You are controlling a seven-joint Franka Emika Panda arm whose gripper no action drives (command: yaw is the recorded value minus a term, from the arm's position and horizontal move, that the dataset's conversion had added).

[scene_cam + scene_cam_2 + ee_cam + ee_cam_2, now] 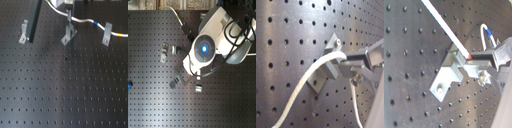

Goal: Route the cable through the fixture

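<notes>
The white cable runs from the top of the first exterior view to my gripper. From there it goes right, past its blue band, to a yellow band. The gripper is shut on the cable just above the slanted silver fixture. In both wrist views the cable enters the gripper right at the top of the fixture. Whether it sits in the fixture's slot I cannot tell. The second exterior view hides the gripper under the arm.
A similar slanted clip stands at the first exterior view's left beside a black bar. A straighter upright clip at the right carries the cable. The black perforated board stretches forward. The arm's white body covers the board's middle.
</notes>
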